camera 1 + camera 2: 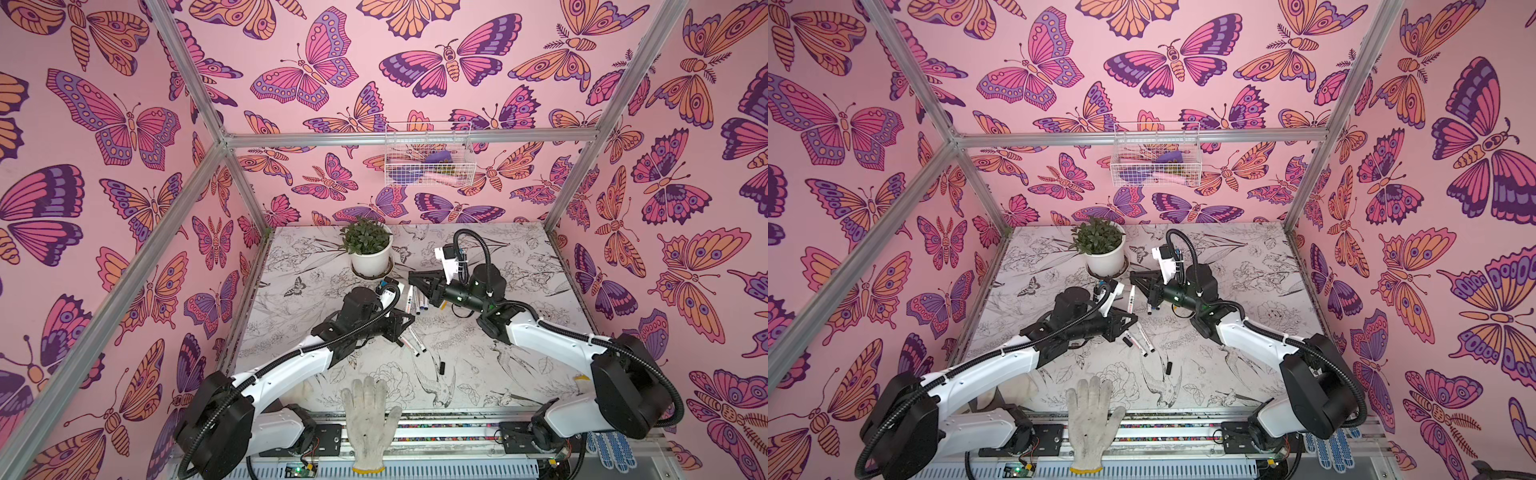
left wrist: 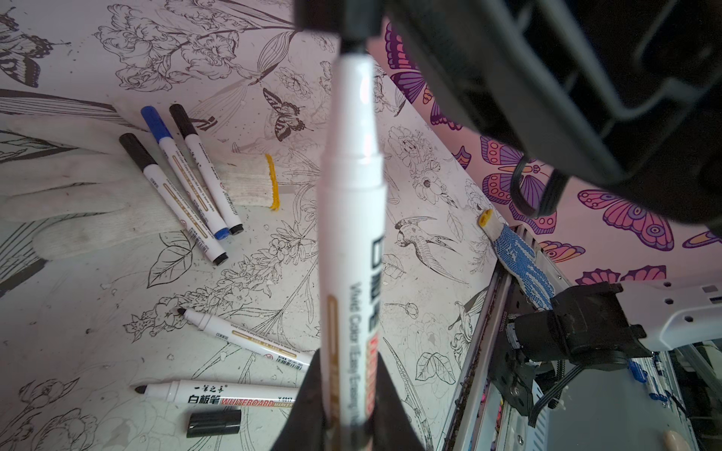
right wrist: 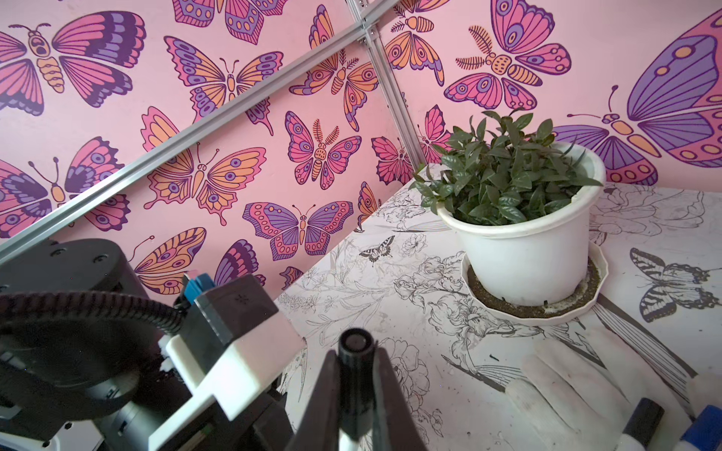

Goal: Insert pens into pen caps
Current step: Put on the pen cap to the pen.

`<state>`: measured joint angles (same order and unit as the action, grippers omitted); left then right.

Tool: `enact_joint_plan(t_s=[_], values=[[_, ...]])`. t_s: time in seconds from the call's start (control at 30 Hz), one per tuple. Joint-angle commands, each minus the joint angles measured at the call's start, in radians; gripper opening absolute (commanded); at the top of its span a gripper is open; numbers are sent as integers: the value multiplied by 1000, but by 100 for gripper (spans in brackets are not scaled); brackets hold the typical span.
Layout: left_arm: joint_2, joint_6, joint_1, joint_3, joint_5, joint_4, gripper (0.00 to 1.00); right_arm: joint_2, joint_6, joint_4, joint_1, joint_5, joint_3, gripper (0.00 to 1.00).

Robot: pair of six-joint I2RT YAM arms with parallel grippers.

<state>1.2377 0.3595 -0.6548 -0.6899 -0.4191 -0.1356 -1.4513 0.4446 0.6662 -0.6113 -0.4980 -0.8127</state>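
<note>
My left gripper is shut on the lower barrel of a white pen with red and dark print. The pen's tip enters a black pen cap, which my right gripper is shut on; a short dark neck shows between cap and barrel. In both top views the two grippers meet mid-table with this pen between them. Two uncapped pens and a loose black cap lie on the table. Three capped pens rest on a white glove. Another loose cap lies nearer the front.
A potted plant in a white pot stands just behind the grippers. A white glove hangs over the front edge and a blue-dotted glove lies at the front right. A wire basket hangs on the back wall.
</note>
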Motion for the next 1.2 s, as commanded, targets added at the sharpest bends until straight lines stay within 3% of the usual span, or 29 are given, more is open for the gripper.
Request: enact_joint_plan(t_s=[0.0, 0.5, 0.83, 1.17], values=[[-24, -13, -4, 4, 6, -19, 0, 26, -14, -13, -5, 12, 14, 0], [-11, -14, -4, -2, 26, -25, 0, 31, 138, -142, 13, -103, -5, 0], [25, 57, -3, -33, 64, -177, 0, 2, 166, -161, 15, -116, -53, 0], [146, 120, 5, -116, 41, -266, 0, 4, 139, -218, 15, -139, -74, 0]])
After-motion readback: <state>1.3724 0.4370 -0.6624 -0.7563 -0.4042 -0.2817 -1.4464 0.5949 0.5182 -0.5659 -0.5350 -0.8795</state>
